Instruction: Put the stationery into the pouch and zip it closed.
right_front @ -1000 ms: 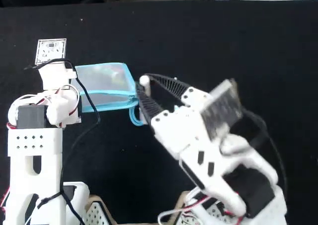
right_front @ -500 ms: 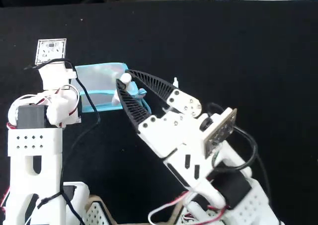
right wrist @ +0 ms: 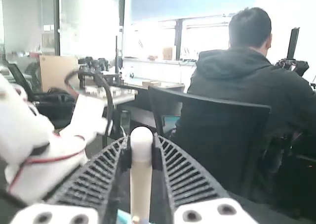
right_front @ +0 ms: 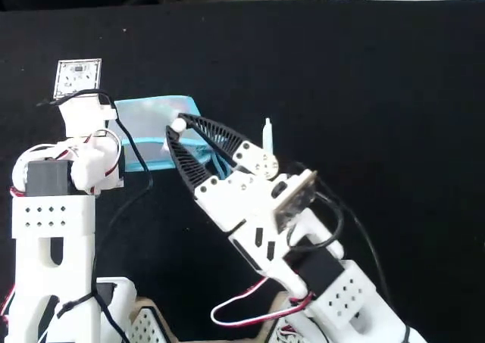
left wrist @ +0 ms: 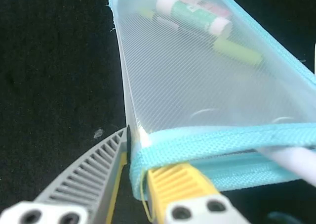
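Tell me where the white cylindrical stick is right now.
In the high view, the white cylindrical stick sits clamped in the right end effector, over the right end of the translucent blue-trimmed pouch.

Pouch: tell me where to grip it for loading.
Pinch the pouch by the end corner of its teal zipper band, from the short side, as the left claw does: flat fabric, and the mouth is free for the white stick.
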You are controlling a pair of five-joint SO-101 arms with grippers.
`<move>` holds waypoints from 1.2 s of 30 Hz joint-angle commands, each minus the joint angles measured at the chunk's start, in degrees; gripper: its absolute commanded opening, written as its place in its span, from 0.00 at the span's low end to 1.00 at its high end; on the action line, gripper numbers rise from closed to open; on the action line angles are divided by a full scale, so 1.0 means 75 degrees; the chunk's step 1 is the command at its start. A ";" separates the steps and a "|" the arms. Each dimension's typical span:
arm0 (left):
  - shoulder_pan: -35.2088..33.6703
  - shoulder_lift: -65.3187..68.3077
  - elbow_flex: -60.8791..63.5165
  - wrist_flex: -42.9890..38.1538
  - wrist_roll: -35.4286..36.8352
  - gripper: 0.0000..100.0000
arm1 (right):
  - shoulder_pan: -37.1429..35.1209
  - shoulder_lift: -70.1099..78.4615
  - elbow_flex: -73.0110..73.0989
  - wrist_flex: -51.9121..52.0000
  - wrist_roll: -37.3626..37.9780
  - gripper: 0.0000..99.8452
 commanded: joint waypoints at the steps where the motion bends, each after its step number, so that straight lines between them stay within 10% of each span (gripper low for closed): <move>1: -0.0064 0.0000 -0.0018 -0.0012 -0.0059 0.03 | 0.0000 -0.0064 0.0451 -0.0750 0.0926 0.01; 10: -0.0064 0.0000 -0.0018 -0.0012 -0.0059 0.03 | -0.0223 -0.0088 0.1811 -0.1676 0.2333 0.01; 24: -0.0064 0.0000 -0.0018 -0.0012 -0.0059 0.03 | -0.1125 -0.0158 -0.1319 0.3423 0.1641 0.14; 36: -0.0064 0.0000 -0.0006 -0.0012 -0.0059 0.03 | 0.2286 -0.0076 -0.4038 0.6576 0.1582 0.10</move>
